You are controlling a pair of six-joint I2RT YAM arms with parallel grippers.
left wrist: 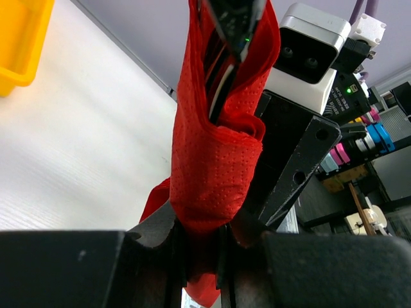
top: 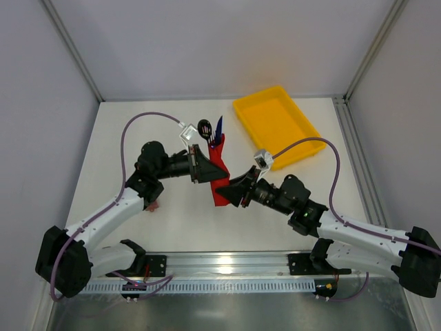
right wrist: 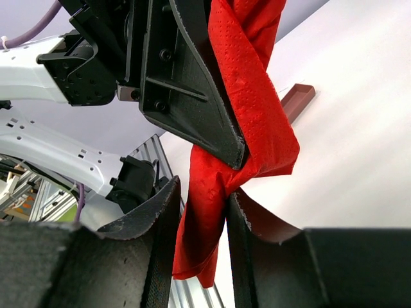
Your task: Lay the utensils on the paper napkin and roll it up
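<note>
The white table (top: 186, 227) has a pale, faintly wood-grained top, with grey walls on its left, far and right sides. A yellow plastic tray (top: 275, 124) lies flat at the far right, set askew to the table's edges. A small brownish-red rectangular block (top: 153, 205) lies flat on the left half, well apart from the tray. A metal rail (top: 227, 262) runs along the near edge.

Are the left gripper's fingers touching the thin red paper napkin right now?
Touching. The left wrist view shows the red paper napkin pinched between the fingers of the left gripper.
</note>
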